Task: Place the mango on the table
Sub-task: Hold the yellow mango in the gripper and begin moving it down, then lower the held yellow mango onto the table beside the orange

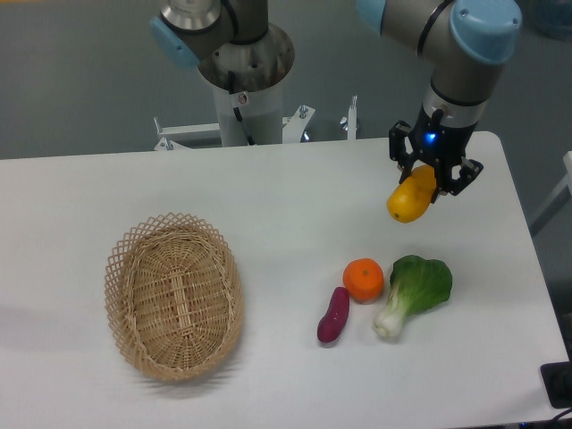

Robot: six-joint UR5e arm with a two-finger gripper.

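Note:
The mango (407,200) is a yellow-orange oval fruit hanging tilted in the air above the right part of the white table (286,188). My gripper (432,181) is shut on its upper end, black fingers on either side, with a blue light lit on the wrist above. The lower end of the mango points down and to the left, clear of the tabletop.
An oval wicker basket (173,295) lies at the left front. A round orange (363,279), a purple sweet potato (333,315) and a green leafy vegetable (413,291) lie together below the gripper. The robot base (244,80) stands behind the table.

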